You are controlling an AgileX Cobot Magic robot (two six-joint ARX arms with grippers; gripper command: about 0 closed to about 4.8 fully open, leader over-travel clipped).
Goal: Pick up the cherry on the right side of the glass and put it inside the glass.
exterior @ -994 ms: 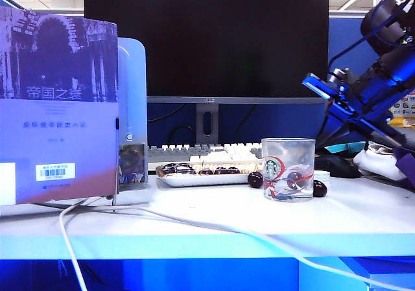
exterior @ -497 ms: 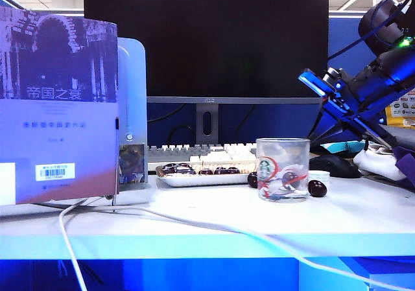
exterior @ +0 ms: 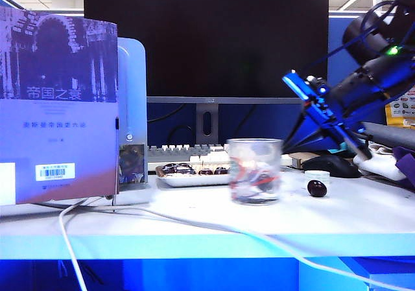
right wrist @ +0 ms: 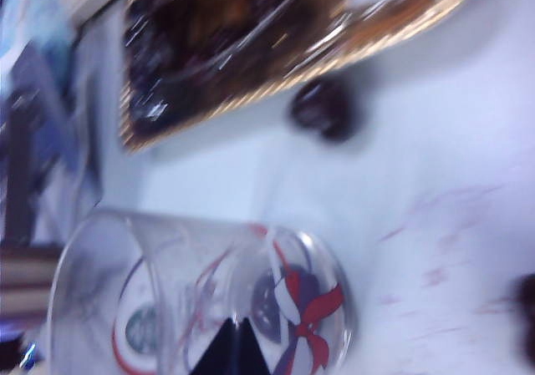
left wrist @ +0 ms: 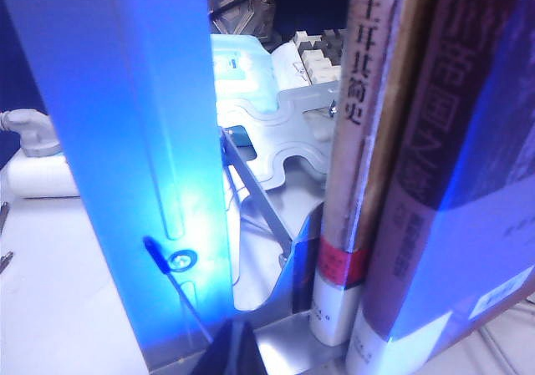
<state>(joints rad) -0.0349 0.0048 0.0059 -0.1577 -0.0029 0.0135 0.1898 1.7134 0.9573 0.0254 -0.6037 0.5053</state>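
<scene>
Exterior view finds us at lower centre of the frame with the clear straight-sided glass tumbler printed with red swirling lines standing upright but smeared by motion blur, while the small dark maroon glossy cherry lies on the white tabletop to its right, apart from the wall and not yet inside. Our right gripper slants down from the upper right on its blue-lit arm, its dark tip low behind and to the right of the tumbler; its fingers are pressed together and carry nothing, and we cannot tell whether the tip touches the glass. The right wrist camera looks steeply down on the tumbler, whose green round logo shows near the lower left of that frame, with a dark rounded shape behind the red print that may be fruit already inside or merely seen through the wall. Another dark cherry sits on the table just beside a tray of dark fruit at the top. Our left gripper is out of sight; its camera faces only a blue-lit metal bookend propping upright books, so we judge that arm parked clear of the job. The grasp is still to come, we judge.
</scene>
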